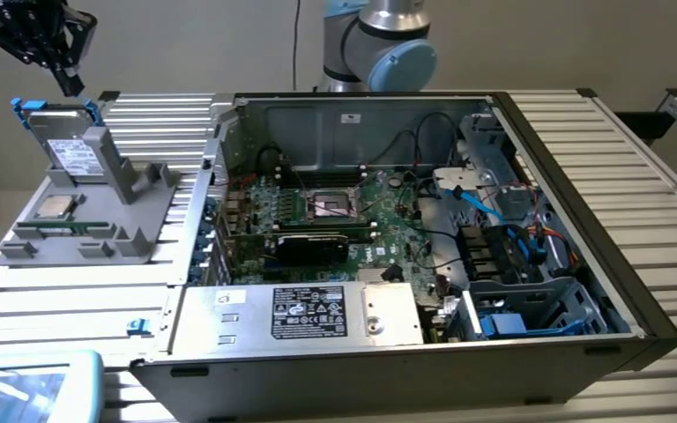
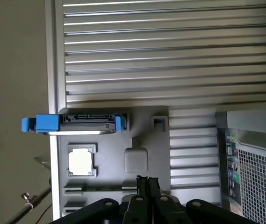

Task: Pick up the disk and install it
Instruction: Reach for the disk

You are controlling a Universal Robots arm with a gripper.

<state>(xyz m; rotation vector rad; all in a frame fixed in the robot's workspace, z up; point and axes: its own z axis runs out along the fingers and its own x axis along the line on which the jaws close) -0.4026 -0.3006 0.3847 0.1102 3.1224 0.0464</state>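
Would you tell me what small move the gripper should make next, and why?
Probably shift the gripper over the disk: the disk stands on edge in the grey holder, untouched, and the shut gripper hangs above, offset to one side of it.

Silver-grey arm with pale-blue joint caps, black jaws.

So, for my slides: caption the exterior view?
Claw hangs over the grey holder where the disk stands on edge, beside the open computer case.
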